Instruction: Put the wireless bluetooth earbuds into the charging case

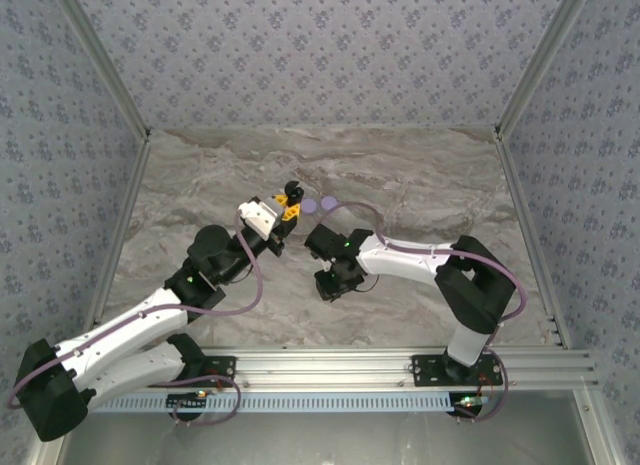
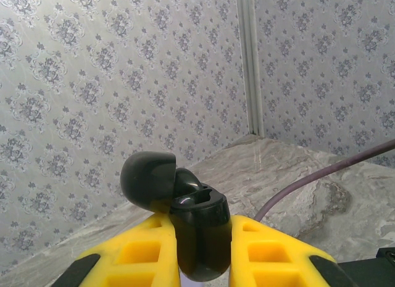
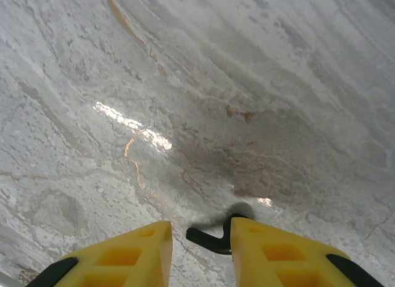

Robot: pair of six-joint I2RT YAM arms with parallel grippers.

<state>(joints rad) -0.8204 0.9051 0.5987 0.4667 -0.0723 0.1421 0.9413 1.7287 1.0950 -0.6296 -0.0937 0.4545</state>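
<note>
looks like the left gripper (image 2: 200, 222) is pinching the black charging case (image 2: 199, 247) upright between its fingers, lid flipped open, I guess as a steady target, while the right gripper (image 3: 200, 234) sits slightly spread around a black earbud (image 3: 213, 239) on the table (image 3: 185, 83), touching one finger, not clamped yet.

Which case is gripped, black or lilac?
The black case, lid open, clamped in the left gripper; the lilac case lies on the table.
</note>
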